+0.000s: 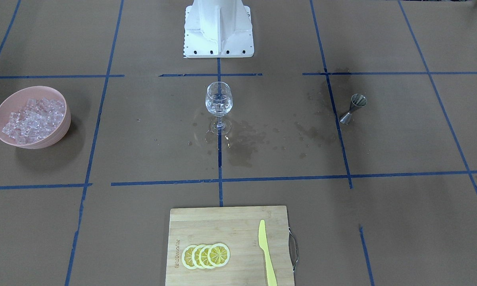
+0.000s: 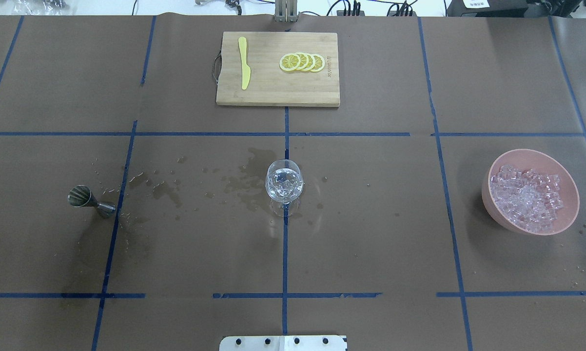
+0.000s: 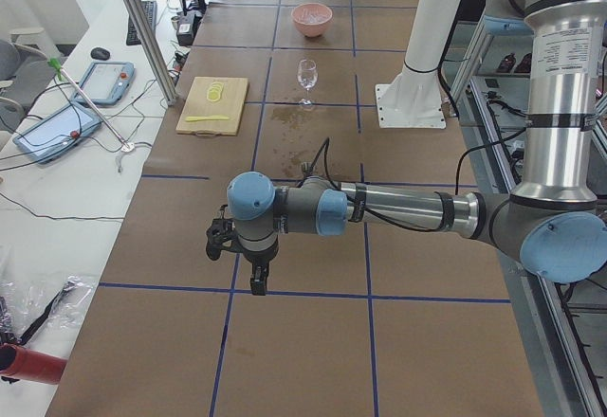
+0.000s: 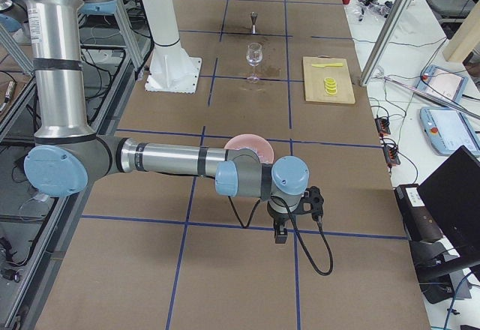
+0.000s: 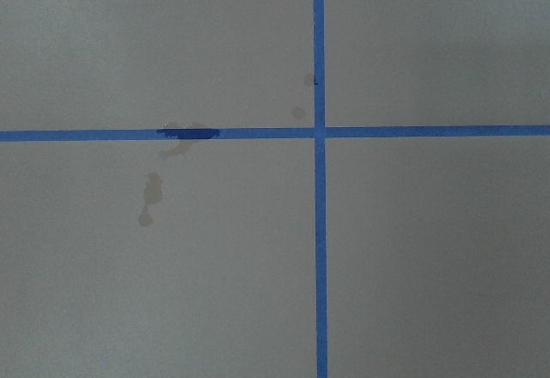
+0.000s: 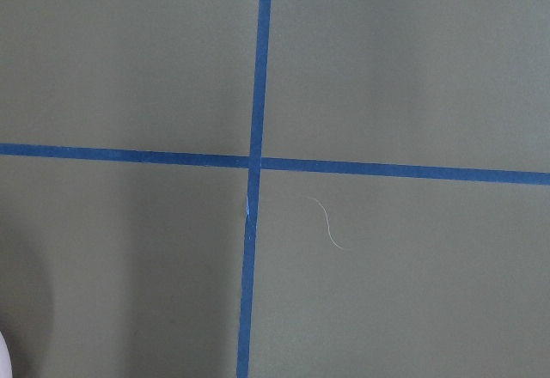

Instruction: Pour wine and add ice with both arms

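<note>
A clear stemmed glass [image 1: 218,104] stands upright at the table's middle, also in the overhead view [image 2: 283,183]. Something clear glitters in its bowl; I cannot tell wine from ice. The ice [image 1: 34,119] is piled in a pink bowl [image 2: 568,195] on my right side. A steel jigger [image 2: 90,201] stands on my left side. My left gripper [image 3: 258,282] hangs over bare paper at the table's left end. My right gripper [image 4: 280,234] hangs at the right end, beyond the bowl. I cannot tell if either is open. Both wrist views show mostly paper and tape.
A wooden board [image 1: 206,222] with lemon slices [image 1: 206,256] and a yellow knife [image 1: 267,254] lies at the far edge. Dark wet stains [image 1: 242,143] spread around the glass towards the jigger. The white base column [image 1: 218,28] stands behind the glass.
</note>
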You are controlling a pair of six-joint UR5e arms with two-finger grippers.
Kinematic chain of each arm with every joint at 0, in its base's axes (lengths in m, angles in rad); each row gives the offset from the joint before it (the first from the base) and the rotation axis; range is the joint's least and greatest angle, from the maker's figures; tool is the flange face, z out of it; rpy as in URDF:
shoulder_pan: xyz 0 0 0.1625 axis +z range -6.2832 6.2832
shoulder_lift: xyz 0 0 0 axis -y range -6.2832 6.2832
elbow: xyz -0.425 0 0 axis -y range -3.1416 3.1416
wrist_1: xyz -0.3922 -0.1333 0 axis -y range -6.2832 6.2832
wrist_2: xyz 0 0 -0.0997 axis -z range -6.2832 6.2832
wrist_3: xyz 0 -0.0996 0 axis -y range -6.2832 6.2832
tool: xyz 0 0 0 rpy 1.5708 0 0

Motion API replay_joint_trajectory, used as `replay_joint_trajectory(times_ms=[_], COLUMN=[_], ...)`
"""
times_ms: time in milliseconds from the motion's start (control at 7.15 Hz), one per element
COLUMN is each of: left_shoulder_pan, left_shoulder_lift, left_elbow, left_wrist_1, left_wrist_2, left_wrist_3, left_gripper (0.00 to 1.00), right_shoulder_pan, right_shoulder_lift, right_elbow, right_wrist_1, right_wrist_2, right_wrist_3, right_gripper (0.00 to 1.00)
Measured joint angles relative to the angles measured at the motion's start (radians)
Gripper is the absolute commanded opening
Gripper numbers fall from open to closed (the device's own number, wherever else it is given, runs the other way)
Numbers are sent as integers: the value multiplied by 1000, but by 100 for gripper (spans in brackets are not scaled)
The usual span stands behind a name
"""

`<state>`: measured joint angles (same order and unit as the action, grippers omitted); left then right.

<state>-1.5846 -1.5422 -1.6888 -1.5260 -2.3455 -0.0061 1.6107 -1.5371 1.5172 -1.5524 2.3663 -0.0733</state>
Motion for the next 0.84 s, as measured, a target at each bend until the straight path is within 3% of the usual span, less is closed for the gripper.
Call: replay_joint_trajectory(times_ms=[839], left_shoulder_pan=[0], left_shoulder_lift=[0], left_elbow=[9], left_wrist_1=[-29], left_wrist_2=[0], left_wrist_3=[-2], left_gripper=[100], right_shoulder_pan=[0], right_shoulder_lift=[0], right_elbow=[1], right_wrist_1=[0], right_wrist_2=[1], right_wrist_3=[1], right_gripper=[100])
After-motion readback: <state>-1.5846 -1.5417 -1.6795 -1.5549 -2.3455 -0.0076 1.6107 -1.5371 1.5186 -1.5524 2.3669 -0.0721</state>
